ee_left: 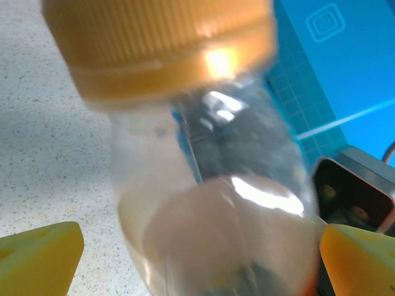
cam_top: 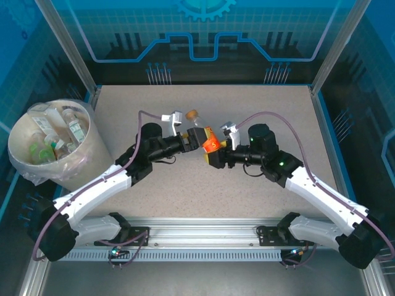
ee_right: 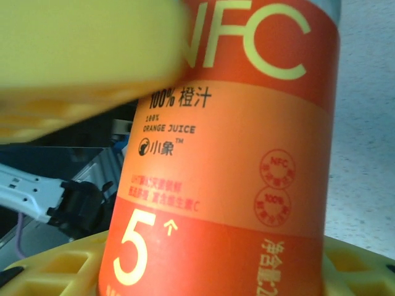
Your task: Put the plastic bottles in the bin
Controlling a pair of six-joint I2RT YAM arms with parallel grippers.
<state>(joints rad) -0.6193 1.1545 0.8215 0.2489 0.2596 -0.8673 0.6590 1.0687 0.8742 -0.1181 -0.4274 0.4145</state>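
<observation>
Over the middle of the table a plastic bottle (cam_top: 200, 132) is held off the surface. It has a clear upper body, a tan-gold cap (cam_top: 192, 114) and an orange juice label (ee_right: 234, 154). My right gripper (cam_top: 214, 152) is shut on the labelled lower half, with one yellow finger (ee_right: 86, 55) on each side of it. My left gripper (cam_top: 191, 138) comes in from the left and stands open around the clear part (ee_left: 210, 203) below the cap (ee_left: 160, 43). Its yellow fingertips (ee_left: 40, 256) sit on either side of the bottle. The bin (cam_top: 83, 163) stands at the far left.
The cream bin with its clear liner holds several bottles (cam_top: 58, 139) and sits beyond the table's left edge. Metal frame posts (cam_top: 65, 43) rise at the back corners. Purple cables (cam_top: 284, 120) loop off both wrists above the speckled tabletop (cam_top: 259, 98).
</observation>
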